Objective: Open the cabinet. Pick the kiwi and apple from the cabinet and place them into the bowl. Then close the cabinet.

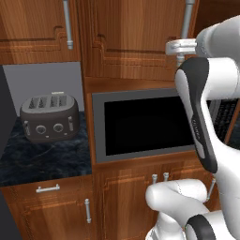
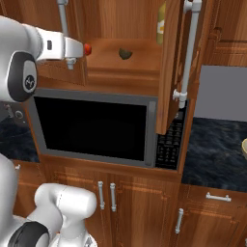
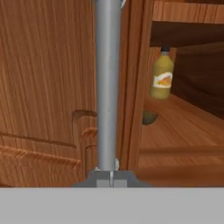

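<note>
Clearly the gripper (image 3: 109, 177) is pinched shut at the foot of the cabinet (image 2: 144, 58) left door's rigid, slick handle (image 3: 107, 83); the kiwi (image 2: 125, 53) sits light on the shelf inside.

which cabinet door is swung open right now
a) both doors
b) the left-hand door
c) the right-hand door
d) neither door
a: in the right base view the right-hand door of the cabinet stands edge-on, baring the shelf with the kiwi and apple, while the left-hand door is partly open in front of the gripper at its handle.
</note>
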Controlling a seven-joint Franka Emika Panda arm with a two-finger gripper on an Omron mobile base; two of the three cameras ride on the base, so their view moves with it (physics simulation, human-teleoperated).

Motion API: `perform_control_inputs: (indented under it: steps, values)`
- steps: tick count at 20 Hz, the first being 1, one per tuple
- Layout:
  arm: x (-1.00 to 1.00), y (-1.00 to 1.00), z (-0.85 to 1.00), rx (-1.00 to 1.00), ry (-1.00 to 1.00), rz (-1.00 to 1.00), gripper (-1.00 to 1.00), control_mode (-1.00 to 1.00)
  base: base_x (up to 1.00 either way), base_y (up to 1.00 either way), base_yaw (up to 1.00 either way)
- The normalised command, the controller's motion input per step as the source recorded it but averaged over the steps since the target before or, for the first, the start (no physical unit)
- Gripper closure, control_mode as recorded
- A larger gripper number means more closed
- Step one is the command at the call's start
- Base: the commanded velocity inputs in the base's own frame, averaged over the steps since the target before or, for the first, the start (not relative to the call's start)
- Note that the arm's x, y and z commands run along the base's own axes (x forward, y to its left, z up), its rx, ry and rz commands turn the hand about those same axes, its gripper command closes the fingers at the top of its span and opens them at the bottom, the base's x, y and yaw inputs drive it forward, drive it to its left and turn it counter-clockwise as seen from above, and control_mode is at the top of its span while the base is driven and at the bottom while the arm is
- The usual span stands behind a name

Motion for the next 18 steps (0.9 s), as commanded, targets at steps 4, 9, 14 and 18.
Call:
perform_control_inputs:
  steps: [4,9,14,18]
  values:
    - [-0.61,0.0,0.0,0.0,0.0,0.0,1.0,-1.0,0.0,0.0,0.0]
    - [-0.19,0.0,0.0,0.0,0.0,0.0,1.0,-1.0,0.0,0.0,0.0]
    - [0.0,0.0,0.0,0.0,0.0,0.0,1.0,-1.0,0.0,0.0,0.0]
    - [0.0,-0.12,0.0,0.14,0.0,0.04,1.0,-1.0,0.0,0.0,0.0]
